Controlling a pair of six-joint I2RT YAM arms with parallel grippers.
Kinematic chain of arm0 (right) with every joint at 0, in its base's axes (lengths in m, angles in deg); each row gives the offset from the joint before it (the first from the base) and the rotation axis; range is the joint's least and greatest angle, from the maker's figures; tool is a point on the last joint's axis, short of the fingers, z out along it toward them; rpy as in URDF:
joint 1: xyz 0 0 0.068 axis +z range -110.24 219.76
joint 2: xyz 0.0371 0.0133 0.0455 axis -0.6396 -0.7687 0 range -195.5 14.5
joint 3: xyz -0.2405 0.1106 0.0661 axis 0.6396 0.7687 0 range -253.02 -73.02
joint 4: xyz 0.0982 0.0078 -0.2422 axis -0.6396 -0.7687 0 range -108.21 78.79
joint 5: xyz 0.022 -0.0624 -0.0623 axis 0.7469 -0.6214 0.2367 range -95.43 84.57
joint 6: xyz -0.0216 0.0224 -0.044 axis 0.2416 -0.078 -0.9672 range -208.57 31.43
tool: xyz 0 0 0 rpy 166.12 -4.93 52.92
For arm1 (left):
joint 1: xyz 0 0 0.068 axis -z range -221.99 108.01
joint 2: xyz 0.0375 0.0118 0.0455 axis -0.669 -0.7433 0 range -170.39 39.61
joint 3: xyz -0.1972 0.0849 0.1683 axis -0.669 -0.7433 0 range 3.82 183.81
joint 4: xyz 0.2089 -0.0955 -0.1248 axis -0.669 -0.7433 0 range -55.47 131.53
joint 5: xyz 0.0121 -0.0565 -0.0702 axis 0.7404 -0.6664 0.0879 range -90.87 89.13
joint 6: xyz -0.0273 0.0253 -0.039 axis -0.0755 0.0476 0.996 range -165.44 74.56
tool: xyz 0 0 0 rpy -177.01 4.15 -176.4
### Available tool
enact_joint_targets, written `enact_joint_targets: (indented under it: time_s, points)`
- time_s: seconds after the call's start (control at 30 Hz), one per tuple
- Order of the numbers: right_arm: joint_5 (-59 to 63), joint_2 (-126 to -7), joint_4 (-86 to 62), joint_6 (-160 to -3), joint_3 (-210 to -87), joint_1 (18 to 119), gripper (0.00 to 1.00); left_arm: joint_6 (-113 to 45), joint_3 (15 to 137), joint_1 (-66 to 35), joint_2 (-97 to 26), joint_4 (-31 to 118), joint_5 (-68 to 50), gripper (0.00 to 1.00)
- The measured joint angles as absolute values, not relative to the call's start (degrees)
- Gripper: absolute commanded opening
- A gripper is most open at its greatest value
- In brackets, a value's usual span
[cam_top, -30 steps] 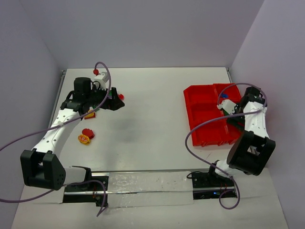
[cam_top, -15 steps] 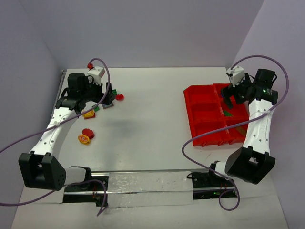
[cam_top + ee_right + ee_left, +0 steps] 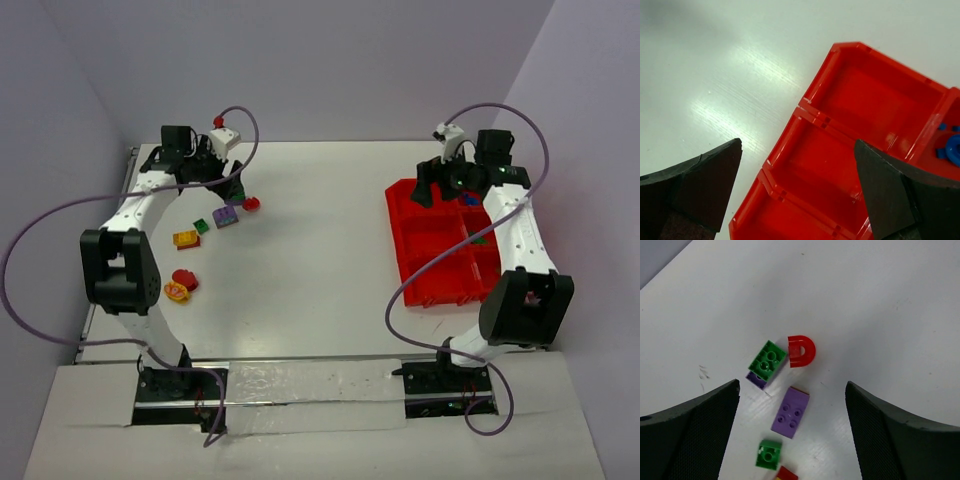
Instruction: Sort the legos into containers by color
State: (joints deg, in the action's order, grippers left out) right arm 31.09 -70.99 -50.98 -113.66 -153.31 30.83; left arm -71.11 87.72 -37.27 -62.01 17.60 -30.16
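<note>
Your left gripper (image 3: 791, 390) hangs wide open and empty over a cluster of legos: a red arch (image 3: 801, 351), a green brick (image 3: 767, 361) touching it, and a purple brick (image 3: 790, 410) just beside both. Your right gripper (image 3: 798, 144), equally wide and empty, hangs over the tray (image 3: 805, 102), well apart from the cluster; blue bits (image 3: 955, 147) lie in one compartment. Expect each piece to be light, rigid and slick. Pinch across flat opposite walls, not the studs. The arch's curve may let it twist. The green brick overlaps a second purple piece (image 3: 757, 380), so neighbours crowd your fingers.
</note>
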Motion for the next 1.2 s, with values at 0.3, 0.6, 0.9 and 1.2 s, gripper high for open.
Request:
enact_joint_targets:
  time_s: [0.3,0.6,0.9,1.2]
  points:
    - [21.8,-72.4,-50.7,-113.5,-153.2,36.5,1.0,-91.7,104.0,-40.0,-77.7,6.7,-35.3,0.82]
    - [17.9,-75.9,-50.9,-114.8,-155.6,37.1,1.0,-104.0,116.8,-41.1,-90.5,-4.7,-36.3,0.8]
    - [17.5,-78.9,-52.3,-116.7,-159.4,37.2,1.0,-108.7,120.8,-41.1,-94.5,-9.5,-38.4,0.69]
    - [17.5,-80.7,-53.1,-117.0,-160.8,37.3,1.0,-109.7,119.0,-40.9,-94.5,-9.4,-38.6,0.66]
